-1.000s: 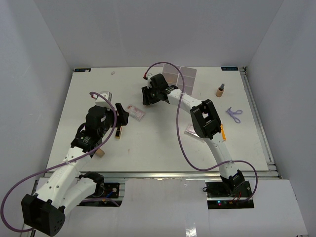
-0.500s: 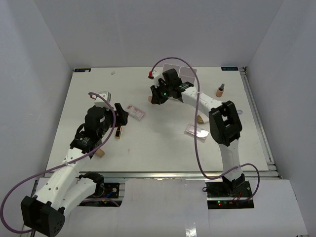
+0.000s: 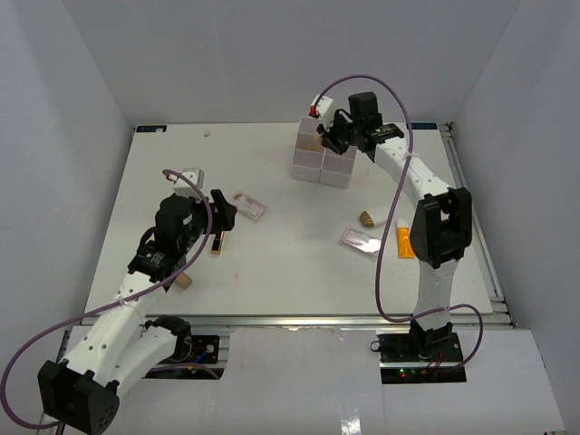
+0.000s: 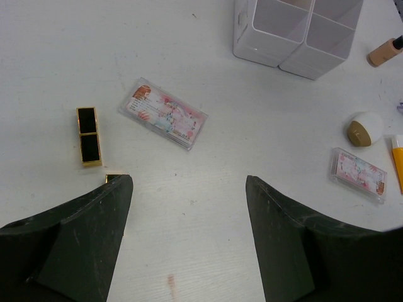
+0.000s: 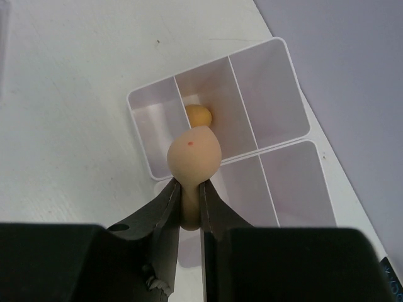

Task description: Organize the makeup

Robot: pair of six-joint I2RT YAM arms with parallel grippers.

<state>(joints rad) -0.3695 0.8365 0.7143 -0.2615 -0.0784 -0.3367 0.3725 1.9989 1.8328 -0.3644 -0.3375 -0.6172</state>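
In the right wrist view my right gripper is shut on the narrow end of the beige egg sponge. It holds the sponge above the white compartment box. From above, that gripper hangs over the box at the back. A small yellow-orange round piece lies in one compartment. My left gripper is open and empty above the table, also seen from above. Just beyond it lie the black-gold lipstick and a pink packet.
A second pink packet, the white-gold piece and the orange tube lie at the right. The tan dark-capped bottle lies to the right of the box. A tan wedge sits by the left arm. White walls enclose the table.
My right gripper has shut on the sponge at mid-table, lifted it and carried it back and right to above the box. The left arm has not moved.
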